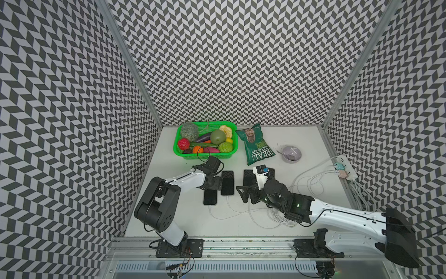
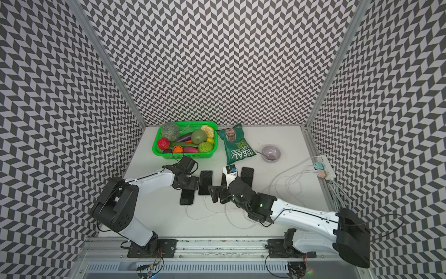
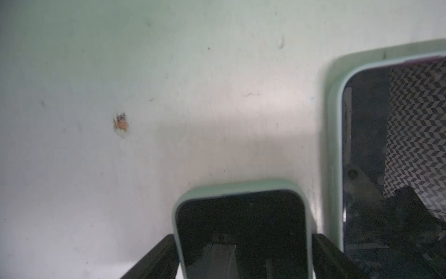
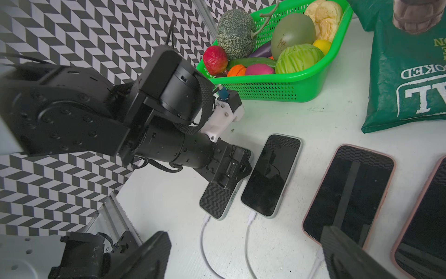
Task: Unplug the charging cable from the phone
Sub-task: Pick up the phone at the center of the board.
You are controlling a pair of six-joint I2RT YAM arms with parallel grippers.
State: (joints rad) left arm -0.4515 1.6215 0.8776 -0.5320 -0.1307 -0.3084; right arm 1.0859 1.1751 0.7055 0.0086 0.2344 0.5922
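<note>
Several phones lie side by side on the white table. The leftmost phone [image 1: 210, 199] [image 3: 241, 229] [image 4: 217, 200] has a pale green case, and a white charging cable [image 4: 204, 232] [image 1: 212, 212] is plugged into its near end. My left gripper [image 1: 212, 186] [image 3: 243, 256] [image 4: 229, 171] is closing on this phone's far half, one finger at each long side. My right gripper [image 1: 245, 194] [image 4: 248, 253] hovers open above the cables, just near of the phones, holding nothing. A second green-cased phone [image 1: 227, 182] [image 3: 386, 157] lies right beside the first one, also plugged in.
Two pink-cased phones [image 4: 350, 193] [image 4: 424, 229] lie to the right, partly under my right arm. Behind them are a green basket [image 1: 205, 155] of toy produce, a chip bag [image 1: 258, 145] and a grey bowl [image 1: 291, 153]. A power strip [image 1: 345, 166] and coiled cables [image 1: 280, 215] are at the right.
</note>
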